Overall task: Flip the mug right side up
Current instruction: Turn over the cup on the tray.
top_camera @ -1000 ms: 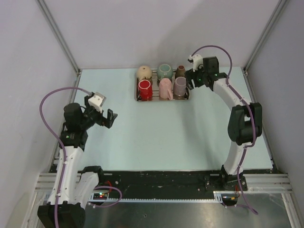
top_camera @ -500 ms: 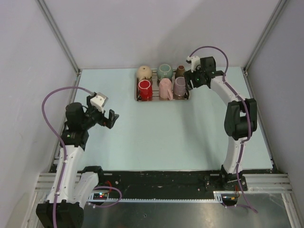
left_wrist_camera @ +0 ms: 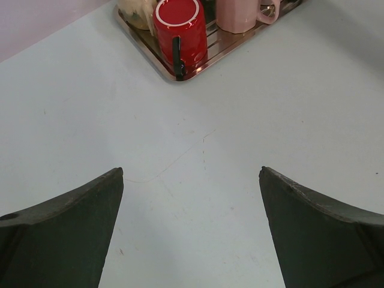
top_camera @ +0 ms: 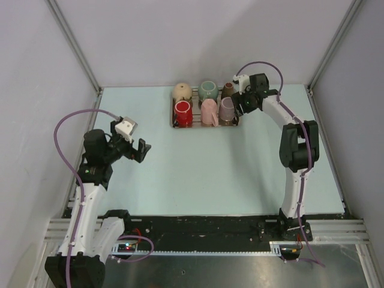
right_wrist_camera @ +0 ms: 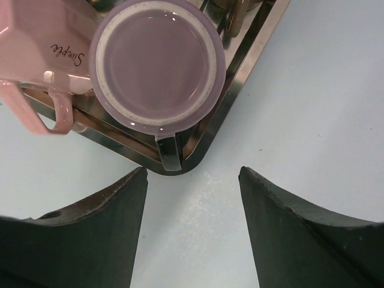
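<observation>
My right pincer (top_camera: 239,103) has swung in beside the tray (top_camera: 198,126), fingers spread and empty. Only its wrist view shows the lilac mug (right_wrist_camera: 155,67) with its handle at 6 o'clock. The left pincer (left_wrist_camera: 191,174) gapes wide.

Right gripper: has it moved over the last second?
Yes. The right gripper has moved lower, closer to the tray's right end and the lilac mug.

Mugs: six, all on the tray (top_camera: 198,126) in the upper centre of the overhead view.
- Back row, three: beige mug (top_camera: 182,91), teal mug (top_camera: 208,89), brown mug (top_camera: 228,90).
- Front row, three: red mug (top_camera: 183,111), pink mug (top_camera: 209,110), lilac mug (top_camera: 227,108).

Tray: one.
Robot arms: two, left arm (top_camera: 90,198) and right arm (top_camera: 297,150).
Purple cables: two, left cable (top_camera: 57,129) and right cable (top_camera: 261,59).
</observation>
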`<state>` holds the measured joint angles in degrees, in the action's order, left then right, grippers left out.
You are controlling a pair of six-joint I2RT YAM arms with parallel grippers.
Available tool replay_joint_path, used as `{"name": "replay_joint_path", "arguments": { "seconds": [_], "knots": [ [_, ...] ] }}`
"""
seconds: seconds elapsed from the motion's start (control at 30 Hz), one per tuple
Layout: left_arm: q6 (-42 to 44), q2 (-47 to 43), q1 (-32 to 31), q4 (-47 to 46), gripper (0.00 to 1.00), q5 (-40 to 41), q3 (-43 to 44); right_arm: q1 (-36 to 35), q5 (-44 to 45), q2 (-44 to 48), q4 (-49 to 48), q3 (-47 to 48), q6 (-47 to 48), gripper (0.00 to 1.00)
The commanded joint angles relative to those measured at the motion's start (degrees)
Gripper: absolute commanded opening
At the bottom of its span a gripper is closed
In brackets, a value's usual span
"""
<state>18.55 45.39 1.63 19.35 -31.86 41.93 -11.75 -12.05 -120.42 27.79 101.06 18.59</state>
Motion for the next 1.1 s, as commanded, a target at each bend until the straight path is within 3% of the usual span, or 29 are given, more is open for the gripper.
{"name": "replay_joint_path", "arguments": {
  "seconds": [0.0, 0.67, 1.07],
  "knots": [
    [1.37, -0.09, -0.51, -1.7, 0.98, -0.34, -0.2, -0.83, 1.13, -1.59, 0.67, 3.29, 1.56, 0.67],
    [1.57, 0.55, -0.83, -1.75, 0.98, 0.16, -0.33, -1.8, 1.67, -6.35, -0.36, 6.34, 1.21, 0.62],
    [1.55, 1.06, -1.12, -1.74, 0.98, 0.52, -0.17, -1.9, 0.76, -7.02, -0.42, 7.07, 1.08, 0.53]
  ]
}}
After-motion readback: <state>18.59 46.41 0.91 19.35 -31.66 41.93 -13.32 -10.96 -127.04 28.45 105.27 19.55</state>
